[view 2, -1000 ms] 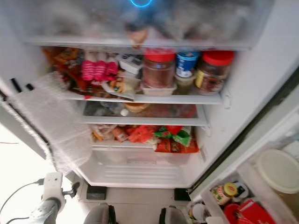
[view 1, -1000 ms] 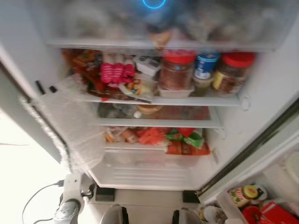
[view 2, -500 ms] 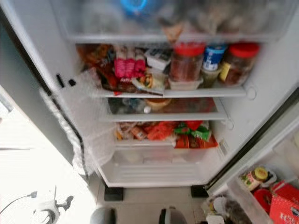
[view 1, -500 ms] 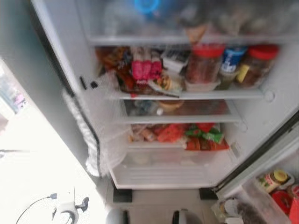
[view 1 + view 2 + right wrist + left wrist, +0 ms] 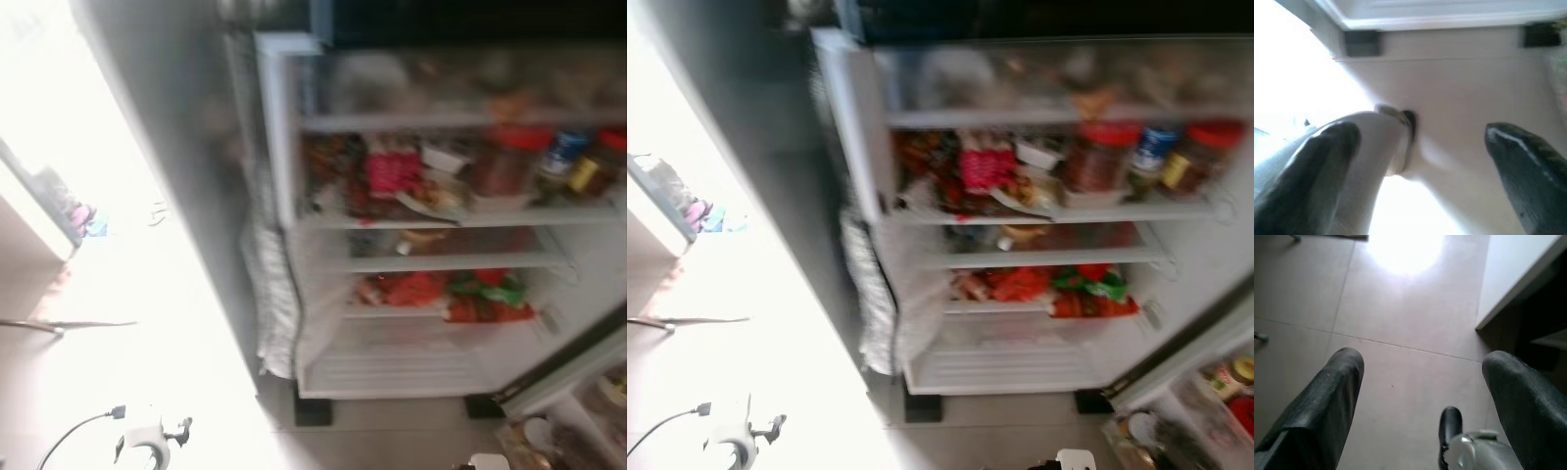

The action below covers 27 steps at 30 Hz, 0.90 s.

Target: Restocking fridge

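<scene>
With the open fridge (image 5: 431,245) off to the right, its shelves crammed, and both the left gripper (image 5: 1420,396) and right gripper (image 5: 1420,161) hanging released and empty over the floor (image 5: 1400,333), blur risks a misjudged approach knocking the 3 jars (image 5: 1141,157).

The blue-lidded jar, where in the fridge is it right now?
In the head views, the blue-lidded jar stands on the fridge's second shelf, toward the right, between two red-lidded jars.
</scene>
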### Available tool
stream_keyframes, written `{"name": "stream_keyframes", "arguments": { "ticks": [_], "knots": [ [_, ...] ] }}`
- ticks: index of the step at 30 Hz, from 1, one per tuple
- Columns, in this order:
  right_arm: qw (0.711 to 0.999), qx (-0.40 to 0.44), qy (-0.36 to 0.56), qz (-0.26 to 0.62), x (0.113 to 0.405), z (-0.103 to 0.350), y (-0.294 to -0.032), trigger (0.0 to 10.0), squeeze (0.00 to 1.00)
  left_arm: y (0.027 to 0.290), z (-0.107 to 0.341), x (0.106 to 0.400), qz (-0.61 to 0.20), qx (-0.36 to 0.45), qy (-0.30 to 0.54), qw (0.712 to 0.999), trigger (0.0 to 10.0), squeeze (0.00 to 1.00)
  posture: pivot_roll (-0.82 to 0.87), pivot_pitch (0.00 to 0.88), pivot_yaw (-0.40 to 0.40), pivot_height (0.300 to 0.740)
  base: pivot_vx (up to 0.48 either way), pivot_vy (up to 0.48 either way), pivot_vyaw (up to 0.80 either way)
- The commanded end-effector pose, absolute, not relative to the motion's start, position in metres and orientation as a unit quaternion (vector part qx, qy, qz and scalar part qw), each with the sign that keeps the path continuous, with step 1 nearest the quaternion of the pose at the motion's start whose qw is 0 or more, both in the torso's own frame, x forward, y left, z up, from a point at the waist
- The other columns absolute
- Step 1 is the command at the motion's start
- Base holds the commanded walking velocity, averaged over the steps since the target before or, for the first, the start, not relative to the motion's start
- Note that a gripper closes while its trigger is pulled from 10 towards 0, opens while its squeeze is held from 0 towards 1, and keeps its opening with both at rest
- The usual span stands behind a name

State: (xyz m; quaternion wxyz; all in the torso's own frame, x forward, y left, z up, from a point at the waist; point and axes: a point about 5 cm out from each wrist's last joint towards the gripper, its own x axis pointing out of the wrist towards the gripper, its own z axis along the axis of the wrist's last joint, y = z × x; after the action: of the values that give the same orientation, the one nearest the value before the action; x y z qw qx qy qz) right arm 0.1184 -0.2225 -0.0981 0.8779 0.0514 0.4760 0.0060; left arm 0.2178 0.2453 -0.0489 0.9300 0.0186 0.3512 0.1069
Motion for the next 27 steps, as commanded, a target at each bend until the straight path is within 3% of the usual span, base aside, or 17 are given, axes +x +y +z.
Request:
{"name": "stream_keyframes", "arguments": {
  "ticks": [1,13,19,27],
  "knots": [
    [0.879,0.059,0.472,0.009,0.121,-0.098,-0.218,10.0,0.00,0.251,-0.055,0.206,0.108,0.032,0.377,0.919,10.0,0.00,0.05,0.081,0.031,0.740,0.000,0.405,0.00],
    [0.879,0.058,0.473,0.019,0.130,-0.096,-0.217,10.0,0.00,0.251,-0.054,0.209,0.114,0.028,0.385,0.915,10.0,0.00,0.05,0.034,0.018,0.740,0.000,0.405,0.00],
    [0.881,0.048,0.470,0.006,0.136,-0.094,-0.219,10.0,0.00,0.251,-0.057,0.206,0.111,0.038,0.397,0.910,10.0,0.00,0.02,0.000,0.017,0.740,0.000,0.000,0.00],
    [0.881,0.045,0.471,-0.014,0.135,-0.094,-0.226,10.0,0.00,0.246,-0.066,0.193,0.115,0.031,0.420,0.899,10.0,0.00,0.05,0.000,-0.041,0.740,0.000,0.000,0.00]
  ]
}}
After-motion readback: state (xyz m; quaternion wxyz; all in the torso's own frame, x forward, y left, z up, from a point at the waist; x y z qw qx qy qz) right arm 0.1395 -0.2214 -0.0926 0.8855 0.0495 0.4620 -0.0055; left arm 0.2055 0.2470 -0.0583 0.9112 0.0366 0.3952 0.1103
